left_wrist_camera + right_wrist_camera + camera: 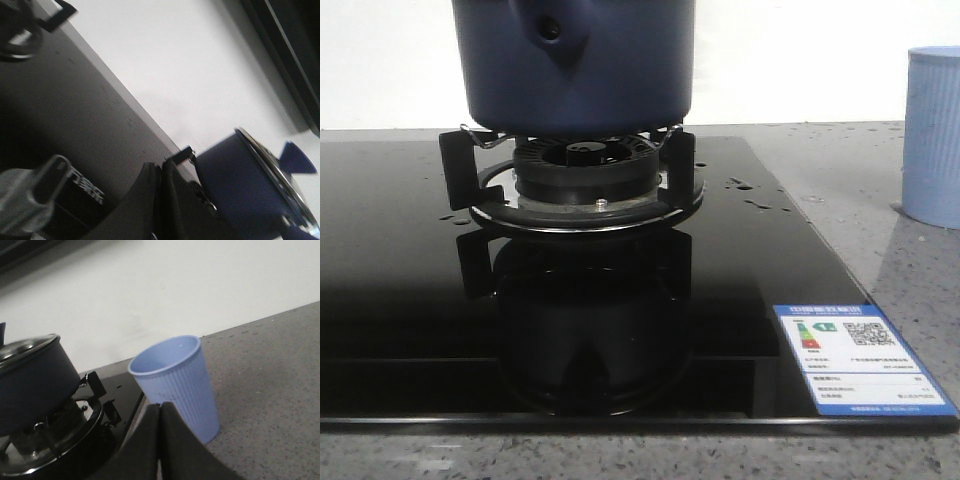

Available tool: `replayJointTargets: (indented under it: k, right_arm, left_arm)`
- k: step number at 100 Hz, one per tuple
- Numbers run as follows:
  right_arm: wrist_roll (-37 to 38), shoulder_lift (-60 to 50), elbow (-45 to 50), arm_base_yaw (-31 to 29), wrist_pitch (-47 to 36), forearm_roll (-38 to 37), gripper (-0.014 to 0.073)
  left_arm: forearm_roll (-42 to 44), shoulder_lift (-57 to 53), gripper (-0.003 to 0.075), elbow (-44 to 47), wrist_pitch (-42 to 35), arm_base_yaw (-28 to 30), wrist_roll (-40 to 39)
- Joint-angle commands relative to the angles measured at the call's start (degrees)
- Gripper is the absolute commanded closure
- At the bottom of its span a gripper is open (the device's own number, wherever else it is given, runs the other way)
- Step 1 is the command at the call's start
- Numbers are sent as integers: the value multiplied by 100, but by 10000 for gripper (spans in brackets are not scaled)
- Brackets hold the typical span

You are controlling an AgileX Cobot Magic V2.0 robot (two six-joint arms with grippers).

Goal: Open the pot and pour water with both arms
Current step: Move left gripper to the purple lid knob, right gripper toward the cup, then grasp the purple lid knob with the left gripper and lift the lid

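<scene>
The dark navy-blue pot (575,65) stands on the black burner grate (580,175) of the glass hob; its handle stub with a round hole (552,30) faces me. Its top is cut off in the front view. In the right wrist view the pot (32,385) carries a glass lid (25,347). In the left wrist view the pot (245,185) also has its lid on. My left gripper (161,167) is shut and empty, short of the pot. My right gripper (161,407) is shut and empty, close to the pale blue ribbed cup (175,382). Neither gripper shows in the front view.
The pale blue cup (932,135) stands on the grey speckled counter (850,190) right of the black hob (400,300). Water drops lie on the hob's right side (745,190). A blue-and-white label (860,360) sits at the hob's front right corner. A white wall is behind.
</scene>
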Motion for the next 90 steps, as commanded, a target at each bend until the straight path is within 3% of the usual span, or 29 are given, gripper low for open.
replayJointTargets:
  k: [1,21,26,36,48,58,68,79,84,90]
  right_arm:
    - [-87,529,-756,-41,547,-363,667]
    - [-87,1838,-2084,-41,2601,-338,667]
    - [-87,2115,-2312,-41,2977,-171,667]
    - [-407,2521,-2623,-41,3515,472,667]
    - [-1844,2634,-2727,-41,3553,1896,667]
    - [-3285,2634,-2727,-41,3415,2965,667]
    - [-4608,2634,-2727,-41,3396,3486,667]
    - [-4842,2634,-2727,-41,3090,3514,667]
    - [-4852,2634,-2727,-41,2910,3514,662]
    - [-4886,2634,-2727,-41,2747,3514,613]
  left_arm:
    - [334,364,739,-622,478,8,31]
    - [-81,1744,738,-1738,2243,8,1682]
    - [-605,2202,738,-1974,2714,8,2422]
    - [-2448,2961,738,-2338,3837,8,4513]
    - [-3755,3777,738,-2669,4895,8,5860]
    - [-3767,4304,738,-3022,5117,8,6297]
    - [-3730,4721,738,-3399,5154,-47,6783]
    - [-3649,5113,715,-3814,5246,-312,7785]
    - [-3635,5275,661,-3968,5246,-457,8290]
    - [-3622,5474,544,-4140,5214,-608,8902]
